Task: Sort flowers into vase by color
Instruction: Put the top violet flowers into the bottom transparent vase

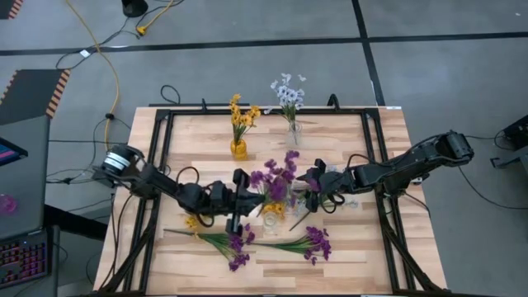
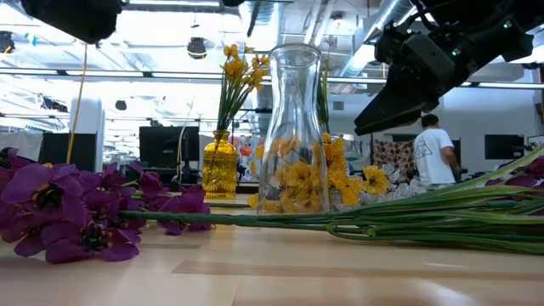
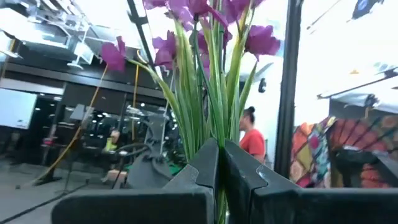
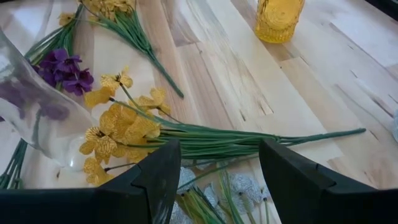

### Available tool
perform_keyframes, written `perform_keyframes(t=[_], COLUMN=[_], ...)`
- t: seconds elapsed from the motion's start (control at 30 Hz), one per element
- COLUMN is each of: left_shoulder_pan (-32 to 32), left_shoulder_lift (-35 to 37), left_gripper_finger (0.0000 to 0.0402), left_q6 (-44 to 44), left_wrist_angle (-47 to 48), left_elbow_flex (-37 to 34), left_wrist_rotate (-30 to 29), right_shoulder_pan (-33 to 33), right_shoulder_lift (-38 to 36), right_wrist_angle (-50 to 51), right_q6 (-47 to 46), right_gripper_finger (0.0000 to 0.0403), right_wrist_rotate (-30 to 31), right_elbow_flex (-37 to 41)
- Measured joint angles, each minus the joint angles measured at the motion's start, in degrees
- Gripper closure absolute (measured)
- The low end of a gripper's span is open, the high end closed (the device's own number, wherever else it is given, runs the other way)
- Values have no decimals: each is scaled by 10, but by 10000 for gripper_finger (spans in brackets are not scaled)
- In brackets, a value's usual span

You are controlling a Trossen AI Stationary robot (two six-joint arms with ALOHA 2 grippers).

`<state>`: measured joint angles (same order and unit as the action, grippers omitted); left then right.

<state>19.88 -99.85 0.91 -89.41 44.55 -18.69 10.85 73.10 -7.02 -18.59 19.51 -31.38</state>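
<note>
Purple flowers on green stems in shut left claw; right claw part open

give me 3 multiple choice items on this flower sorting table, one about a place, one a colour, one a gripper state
1. Where does the yellow vase stand?
A. toward the table's far edge, beside the white flowers' vase
B. lying on its side at the near edge
C. on the floor

2. What colour are the flowers in the left gripper?
A. white
B. purple
C. yellow

3. How is the right gripper?
A. shut on a vase
B. shut on a stem
C. open, holding nothing

Answers:
1 A: the yellow vase stands upright near the white flowers.
2 B: the left gripper is shut on stems of purple flowers.
3 C: the right gripper has its fingers spread over the table.
</note>
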Motion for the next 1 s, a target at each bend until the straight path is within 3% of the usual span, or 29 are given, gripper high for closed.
perform_keyframes(t=[0.4, 0.77, 1.0], left_shoulder_pan=[-2, -4, -4], left_shoulder_lift=[-80, -91, -91], left_gripper_finger=[401, 401, 401], left_q6=[21, 47, 42], left_wrist_angle=[0, 21, 81], left_elbow_flex=[83, 78, 78], left_wrist_rotate=[21, 13, 14], right_shoulder_pan=[0, 0, 0], right_shoulder_lift=[0, 0, 0], right_wrist_angle=[-13, -12, -12], right_q6=[1, 2, 1], right_gripper_finger=[159, 159, 159], right_wrist_rotate=[0, 1, 1], right_elbow_flex=[0, 0, 0])
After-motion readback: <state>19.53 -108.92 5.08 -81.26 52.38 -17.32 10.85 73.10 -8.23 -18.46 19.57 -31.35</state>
